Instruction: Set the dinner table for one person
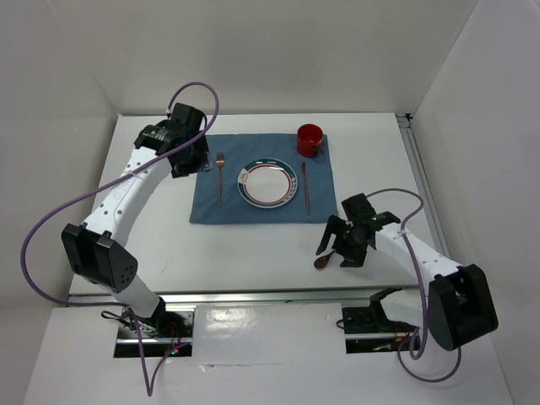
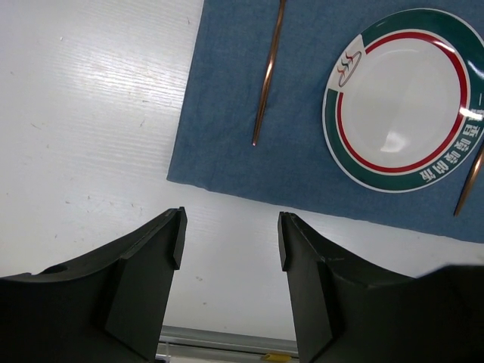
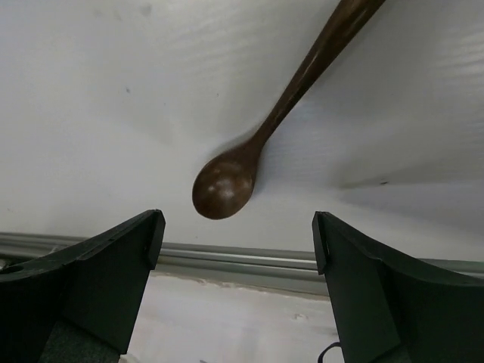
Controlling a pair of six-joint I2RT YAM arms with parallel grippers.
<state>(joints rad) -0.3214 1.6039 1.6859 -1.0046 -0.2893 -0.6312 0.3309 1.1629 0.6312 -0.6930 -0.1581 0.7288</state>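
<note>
On the white dinner table (image 1: 152,245) lies a blue placemat (image 1: 211,207). On it are a plate with a green and red rim (image 1: 269,182), a copper fork (image 1: 220,175) to its left, a copper knife (image 1: 305,187) to its right and a red cup (image 1: 310,139) at the far right corner. A brown wooden spoon (image 1: 323,262) lies on the bare table near the front edge. My right gripper (image 1: 336,251) is open, empty and just over the spoon; its wrist view shows the spoon bowl (image 3: 225,187) ahead of the open gripper (image 3: 236,242). My left gripper (image 1: 198,162) is open and empty above the placemat's left edge.
The left wrist view shows the open left gripper (image 2: 229,238), the fork handle (image 2: 268,76), the plate (image 2: 401,98), the knife end (image 2: 470,181) and bare table (image 2: 91,113). A metal rail (image 3: 242,261) runs along the front edge right in front of the spoon. White walls enclose the table.
</note>
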